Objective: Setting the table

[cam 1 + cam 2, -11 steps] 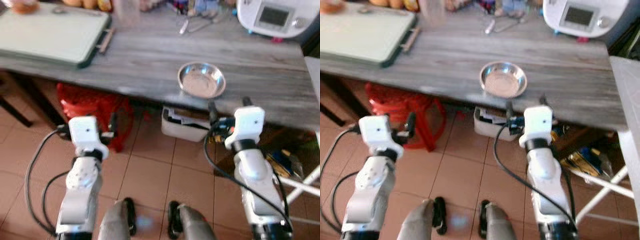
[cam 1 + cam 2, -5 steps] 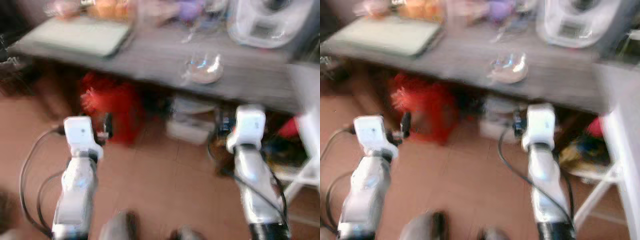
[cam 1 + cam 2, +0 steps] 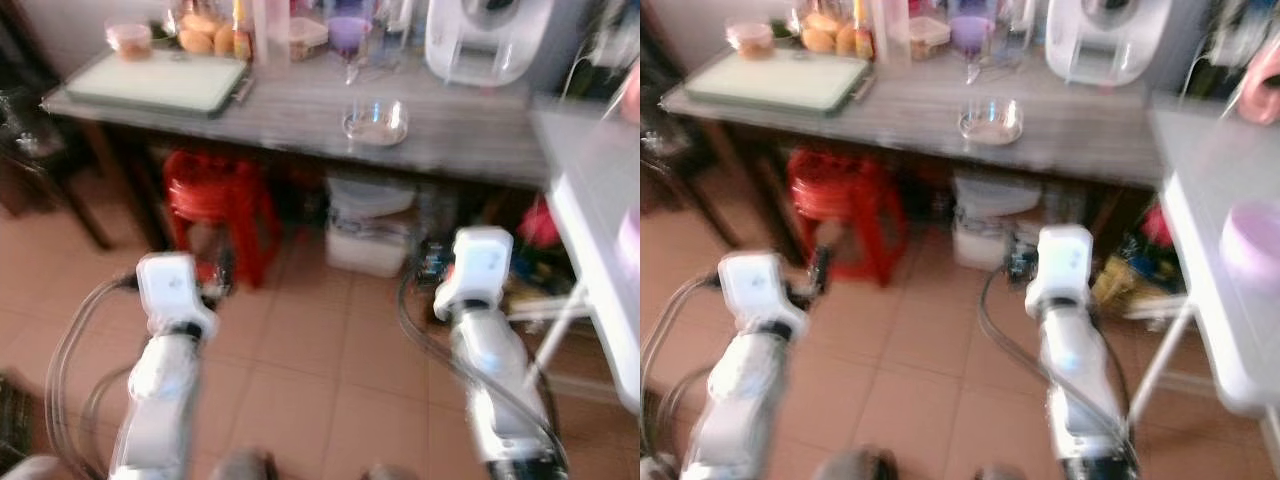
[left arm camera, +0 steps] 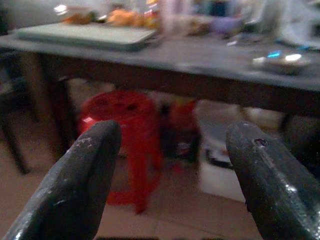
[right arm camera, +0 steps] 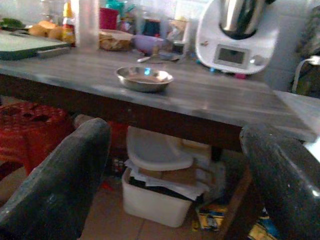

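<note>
The steel bowl [image 5: 144, 78] sits on the grey wooden surface [image 5: 210, 97], ahead of and above my right hand [image 5: 172, 195], well apart from it, and it looks to hold nothing, though the head views are too blurred to be sure. My right hand has its two black fingers [image 5: 55, 185] spread wide with nothing between them, held out over the tiled floor [image 3: 320, 360] short of the surface's edge. My left hand [image 4: 170, 187] is likewise wide and holds nothing, and points at the same surface farther along. Beyond the bowl from my right hand stands a white kitchen machine [image 5: 239, 35] with a small screen, and beside it a purple bowl [image 5: 148, 42] and a clutter of jars I cannot make out. Ahead of my left hand a pale green tray [image 4: 85, 35] lies on the surface, with orange fruit [image 4: 125, 17] behind it. Under the surface, a red plastic stool [image 4: 122, 145] stands in front of my left hand and a white box [image 5: 160, 187] with papers in front of my right. Off to my right hand's outer side is a white table [image 3: 1215, 260] bearing a pale purple bowl [image 3: 1250, 240].
</note>
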Robot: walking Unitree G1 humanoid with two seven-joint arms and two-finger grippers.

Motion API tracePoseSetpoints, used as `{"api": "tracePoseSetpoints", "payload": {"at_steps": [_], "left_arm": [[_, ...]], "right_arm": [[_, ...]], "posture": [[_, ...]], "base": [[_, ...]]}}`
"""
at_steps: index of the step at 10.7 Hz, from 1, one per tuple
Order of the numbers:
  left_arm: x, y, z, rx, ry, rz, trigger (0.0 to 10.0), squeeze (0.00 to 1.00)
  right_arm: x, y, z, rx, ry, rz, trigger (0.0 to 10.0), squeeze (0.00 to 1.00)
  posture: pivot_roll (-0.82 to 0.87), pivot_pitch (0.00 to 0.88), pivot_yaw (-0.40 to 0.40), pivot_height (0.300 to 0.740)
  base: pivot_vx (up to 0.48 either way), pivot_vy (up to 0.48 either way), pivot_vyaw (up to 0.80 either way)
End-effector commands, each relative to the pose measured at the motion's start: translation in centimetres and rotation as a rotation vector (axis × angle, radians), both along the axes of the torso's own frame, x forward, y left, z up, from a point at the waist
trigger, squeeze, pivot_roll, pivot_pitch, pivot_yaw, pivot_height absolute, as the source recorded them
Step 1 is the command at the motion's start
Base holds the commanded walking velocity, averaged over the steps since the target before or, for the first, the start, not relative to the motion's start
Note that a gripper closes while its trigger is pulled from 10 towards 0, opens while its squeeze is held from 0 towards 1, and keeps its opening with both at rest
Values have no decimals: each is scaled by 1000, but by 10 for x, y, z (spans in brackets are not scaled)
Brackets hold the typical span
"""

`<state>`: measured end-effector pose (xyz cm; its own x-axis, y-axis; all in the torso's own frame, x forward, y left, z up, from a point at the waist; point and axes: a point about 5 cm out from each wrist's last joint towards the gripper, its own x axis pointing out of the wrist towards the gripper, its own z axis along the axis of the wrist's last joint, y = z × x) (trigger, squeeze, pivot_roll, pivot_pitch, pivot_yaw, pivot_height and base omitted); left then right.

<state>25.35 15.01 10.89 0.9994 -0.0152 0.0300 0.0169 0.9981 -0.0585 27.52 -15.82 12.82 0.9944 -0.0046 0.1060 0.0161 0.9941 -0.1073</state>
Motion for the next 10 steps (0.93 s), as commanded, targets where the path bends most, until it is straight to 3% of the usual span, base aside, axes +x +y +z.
{"api": "tracePoseSetpoints", "payload": {"at_steps": [1,4,10], "left_arm": [[2,2,5,13,-20,-9,10000,0],[3,-1,11,8,-58,-59,10000,0],[6,-4,14,1,-73,-71,10000,0]], "right_arm": [[3,-2,3,15,2,-8,10000,0],[5,-7,4,4,-7,-16,10000,0],[12,-10,14,-21,-50,-2,10000,0]], "posture": [[-15,85,-22,740],[-18,86,-18,740],[-19,81,-20,740]], "base": [[0,0,-663],[0,-259,-800],[0,-461,0]]}}
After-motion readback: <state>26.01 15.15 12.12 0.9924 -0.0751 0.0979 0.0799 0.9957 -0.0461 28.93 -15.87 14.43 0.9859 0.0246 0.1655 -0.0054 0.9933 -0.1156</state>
